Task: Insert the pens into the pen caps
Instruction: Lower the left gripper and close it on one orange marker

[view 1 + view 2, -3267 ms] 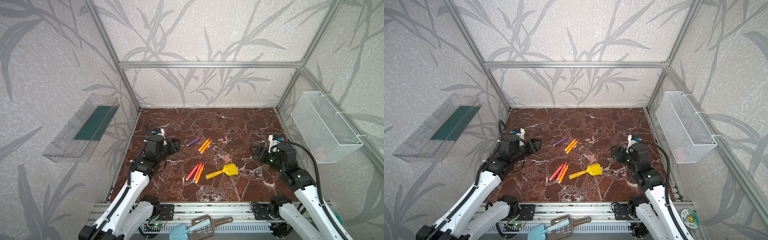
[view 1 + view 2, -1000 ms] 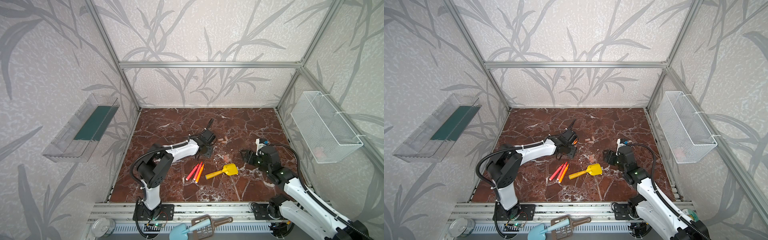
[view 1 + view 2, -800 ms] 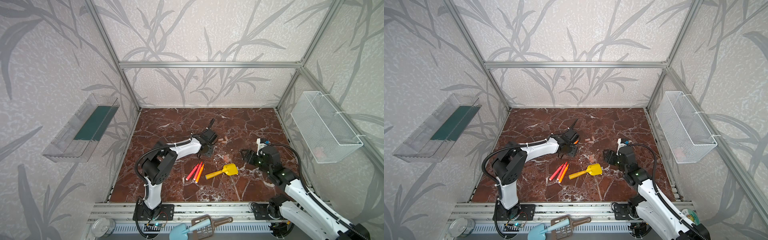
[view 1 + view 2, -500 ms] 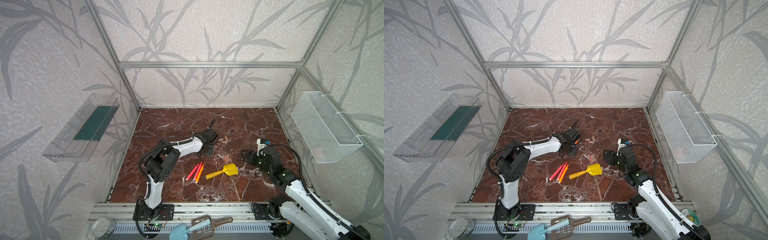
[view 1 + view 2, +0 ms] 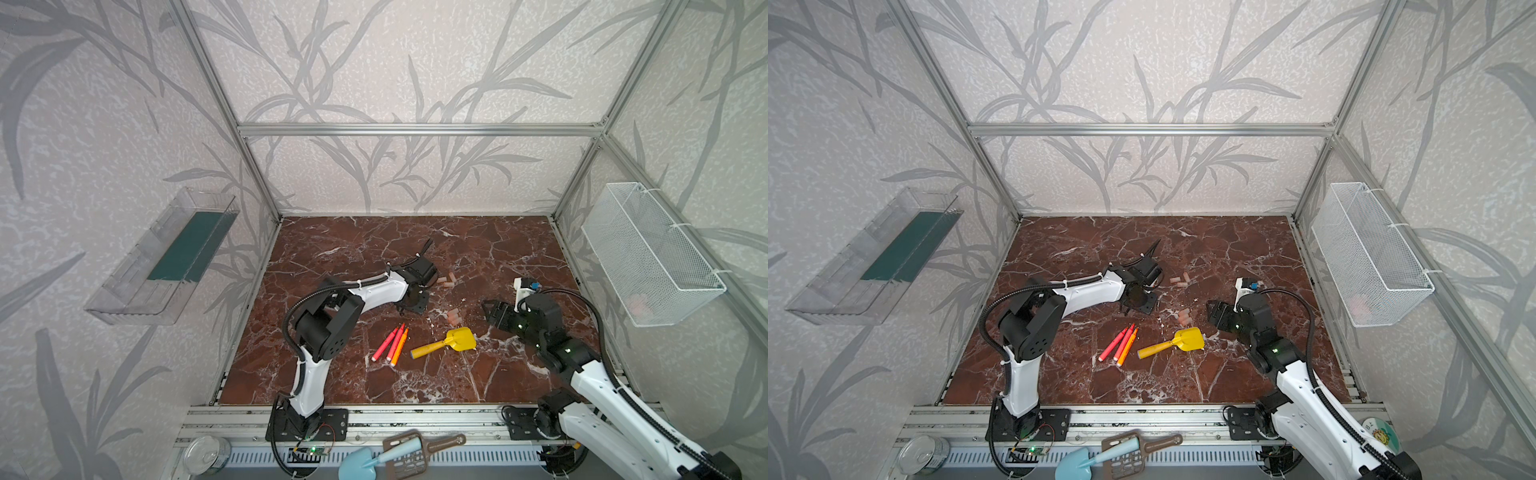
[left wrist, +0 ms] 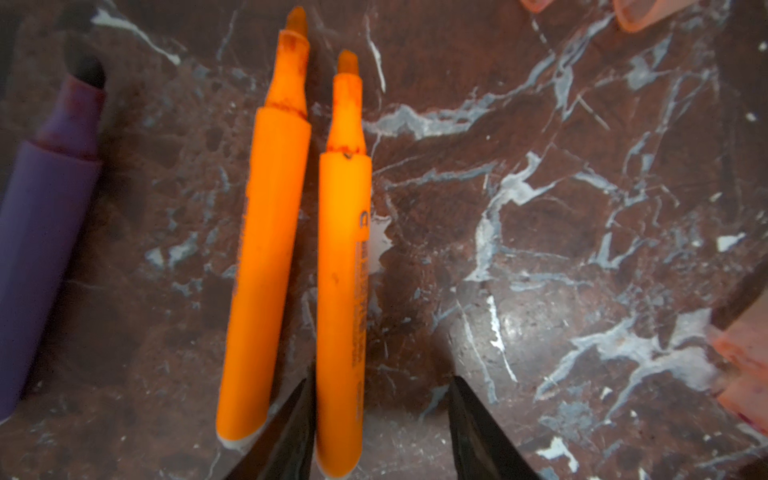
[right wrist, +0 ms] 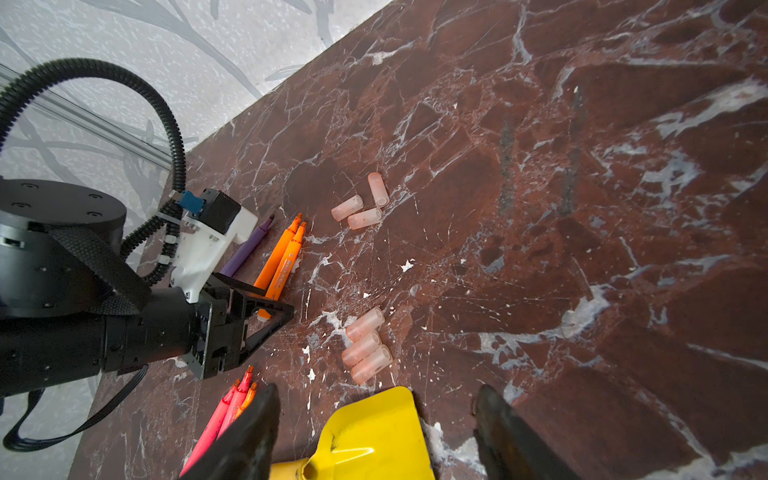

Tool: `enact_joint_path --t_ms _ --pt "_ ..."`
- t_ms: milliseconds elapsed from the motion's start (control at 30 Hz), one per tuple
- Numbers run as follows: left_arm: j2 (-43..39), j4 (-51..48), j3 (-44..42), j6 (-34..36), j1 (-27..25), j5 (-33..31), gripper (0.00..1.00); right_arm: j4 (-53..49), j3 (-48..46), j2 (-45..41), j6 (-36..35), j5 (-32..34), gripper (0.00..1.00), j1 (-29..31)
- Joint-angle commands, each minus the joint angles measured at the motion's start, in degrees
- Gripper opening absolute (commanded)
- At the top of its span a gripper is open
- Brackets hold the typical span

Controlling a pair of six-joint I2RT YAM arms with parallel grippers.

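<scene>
Pale textured wallpaper (image 5: 374, 62) printed with grey, bamboo-like leaves covers the 3 walls in both top views, set in a frame of silver aluminium bars (image 5: 415, 129). The counter (image 5: 490, 245) is a reddish-brown, marble-look slab with white veins, under soft and even light. A clear plastic bin (image 5: 133, 291) with a dark green strip (image 5: 187, 245) inside is mounted on the left wall. A white wire basket (image 5: 648, 257) hangs on the right wall. A metal rail (image 5: 415, 415) runs along the near edge.
</scene>
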Motion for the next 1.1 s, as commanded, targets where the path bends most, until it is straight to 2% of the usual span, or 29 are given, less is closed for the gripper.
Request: enact_joint_path --t_ms 0,233,400,633,800,1067 --pt "2.5 -3.0 1.0 -0.1 0.8 0.2 0.45 0.0 -0.4 0.1 0.1 0.0 0.73 0.3" --pt "4.6 -5.1 2.6 -0.6 1.0 -0.5 0.34 -0.1 -0.4 0.2 -0.2 0.5 0.73 0.3" --pt "4.2 -4.8 2.5 -0.6 1.0 0.1 0.23 0.0 -0.4 0.3 -0.2 0.6 0.73 0.3" --pt "2.8 -3.6 1.4 -0.7 1.0 2.3 0.14 0.2 -0.6 0.3 0.1 0.7 0.73 0.3" --pt "-1.7 -0.4 -1.7 -0.4 0.7 3.5 0.11 2.1 -1.9 -0.3 2.0 0.4 0.72 0.3" --pt "-14.0 9.2 -11.0 0.1 0.1 5.8 0.1 14.1 -4.8 1.5 9.9 -2.5 0.72 0.6"
